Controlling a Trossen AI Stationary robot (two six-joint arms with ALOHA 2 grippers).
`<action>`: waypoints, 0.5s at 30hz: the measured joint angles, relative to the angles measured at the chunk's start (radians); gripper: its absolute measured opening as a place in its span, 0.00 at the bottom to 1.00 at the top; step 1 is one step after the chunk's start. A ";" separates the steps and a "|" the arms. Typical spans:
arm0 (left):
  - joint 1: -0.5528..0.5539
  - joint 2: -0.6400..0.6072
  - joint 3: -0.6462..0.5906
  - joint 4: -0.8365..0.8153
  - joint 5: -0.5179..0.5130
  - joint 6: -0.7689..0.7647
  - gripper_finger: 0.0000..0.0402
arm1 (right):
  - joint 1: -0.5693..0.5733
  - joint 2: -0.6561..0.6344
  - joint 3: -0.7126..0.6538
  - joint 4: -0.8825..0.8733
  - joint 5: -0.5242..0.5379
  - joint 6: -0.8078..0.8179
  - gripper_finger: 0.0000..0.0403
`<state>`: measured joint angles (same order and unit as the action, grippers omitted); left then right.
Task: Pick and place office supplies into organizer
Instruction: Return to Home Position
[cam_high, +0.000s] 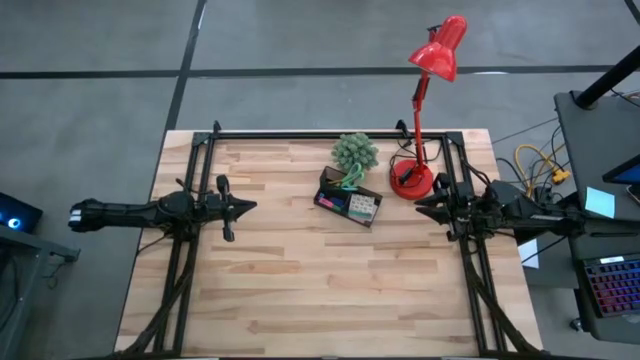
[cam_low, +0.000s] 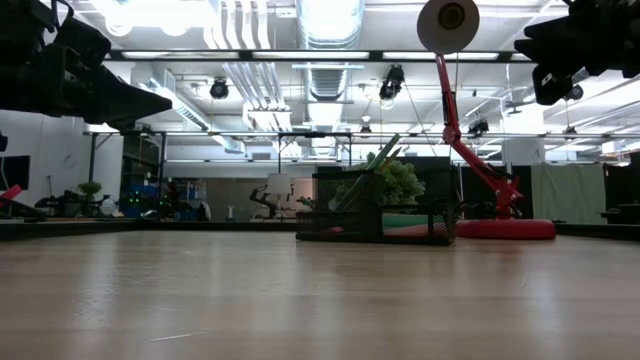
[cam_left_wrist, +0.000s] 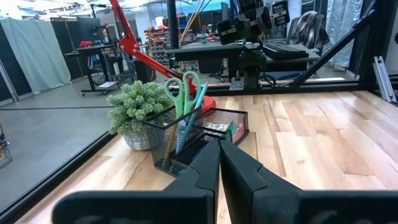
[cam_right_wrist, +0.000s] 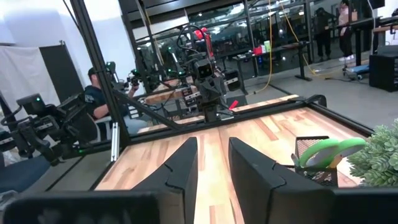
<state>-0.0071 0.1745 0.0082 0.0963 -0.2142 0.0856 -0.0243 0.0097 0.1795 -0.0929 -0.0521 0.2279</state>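
My left tool (cam_high: 250, 206) is closed, my right tool (cam_high: 419, 205) slightly parted, both empty at the desk (cam_high: 300, 290) edges, since the scissors (cam_left_wrist: 184, 86) already stand upright in the organizer (cam_high: 350, 204) mid-desk.

The black mesh organizer (cam_left_wrist: 163, 142) is set upright toward the far middle of the table (cam_high: 300, 290). Green-handled scissors (cam_left_wrist: 182, 87) are stood in its taller compartment, handles up, with a teal pen (cam_left_wrist: 200, 97) leaned beside them. A white dotted cube (cam_high: 363, 207) is lodged in a low compartment.
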 joint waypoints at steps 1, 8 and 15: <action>0.000 0.000 0.000 0.000 0.000 0.000 0.00 | 0.000 0.000 0.000 0.000 0.000 0.000 0.20; 0.000 0.000 0.000 0.000 0.000 0.000 0.00 | 0.000 0.000 0.000 0.000 0.000 0.000 0.17; 0.000 0.000 0.000 0.000 0.000 0.000 0.00 | 0.000 0.000 0.000 0.000 0.000 0.000 0.18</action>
<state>-0.0071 0.1745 0.0082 0.0963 -0.2140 0.0856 -0.0244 0.0097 0.1795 -0.0929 -0.0521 0.2279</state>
